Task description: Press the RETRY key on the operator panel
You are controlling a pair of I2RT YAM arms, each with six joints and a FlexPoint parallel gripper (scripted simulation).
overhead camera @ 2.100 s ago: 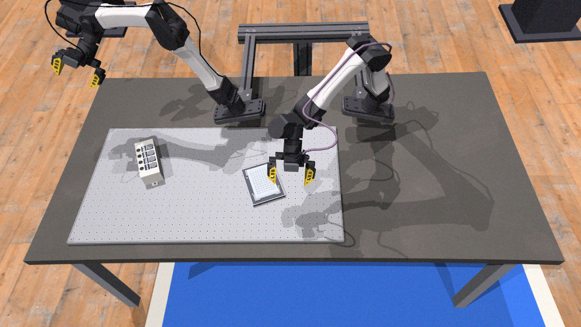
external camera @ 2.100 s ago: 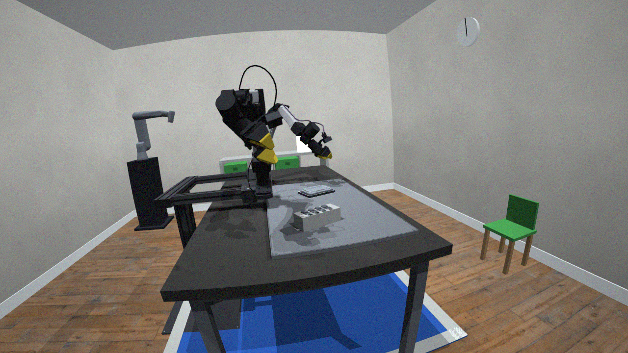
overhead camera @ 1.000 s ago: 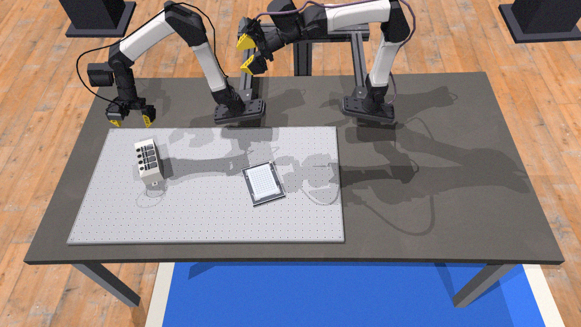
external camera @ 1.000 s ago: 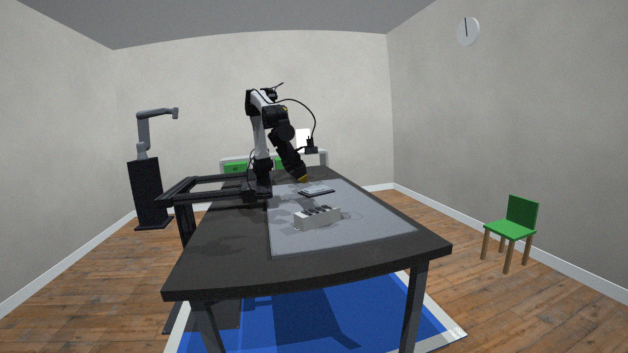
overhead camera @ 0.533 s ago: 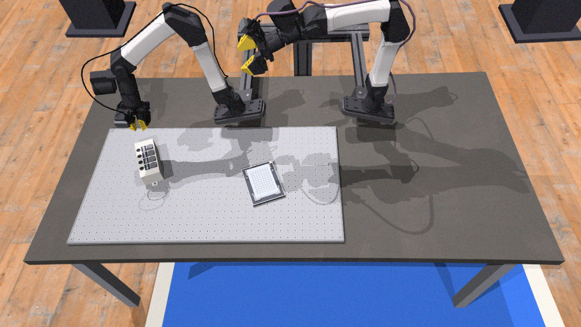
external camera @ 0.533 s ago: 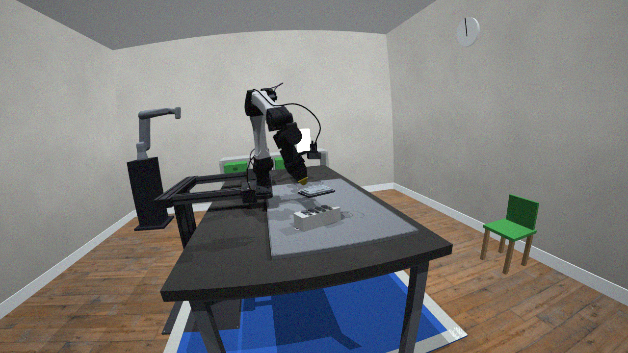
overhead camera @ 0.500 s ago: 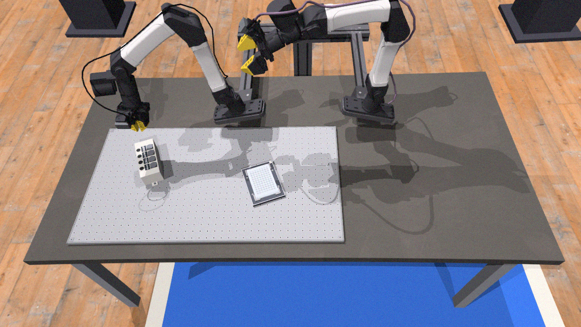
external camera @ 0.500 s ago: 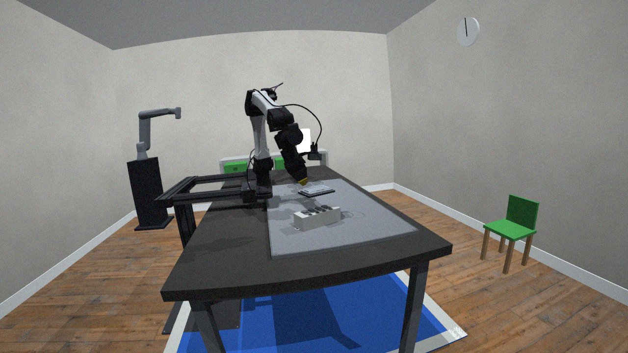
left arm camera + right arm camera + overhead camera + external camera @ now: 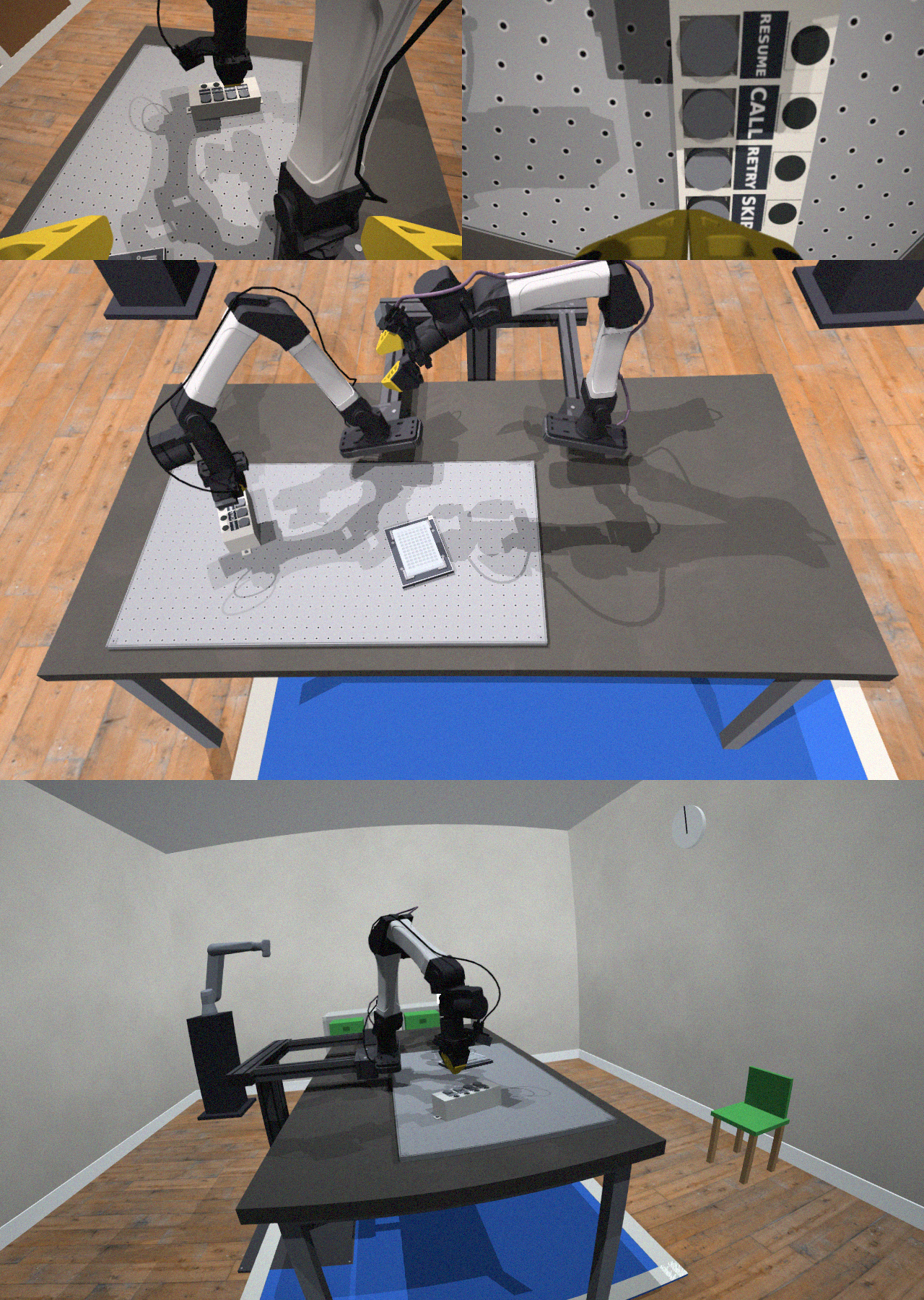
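Observation:
The operator panel (image 9: pixel 239 539) (image 9: pixel 474 1101) (image 9: pixel 227 110) is a pale box. In the right wrist view its rows read RESUME, CALL, RETRY (image 9: pixel 751 167) and SKIP (image 9: pixel 748 212). Each has a large grey disc on one side, RETRY's (image 9: pixel 708 170) included, and a smaller black disc on the other, such as RETRY's (image 9: pixel 790 168). No lamp looks lit. My right gripper (image 9: pixel 688 221) (image 9: pixel 455 1070) is shut and empty, pointing down above the panel; its tips cover part of SKIP's grey disc in its wrist view. My left gripper (image 9: pixel 385 363) (image 9: pixel 236 228) is open and empty, high behind the board, away from the panel.
A white well plate (image 9: pixel 416 549) in a dark holder (image 9: pixel 429 579) lies on the perforated board (image 9: pixel 323 622), to the right of the panel in the top view. The right arm's white link (image 9: pixel 336 90) stands close in the left wrist view.

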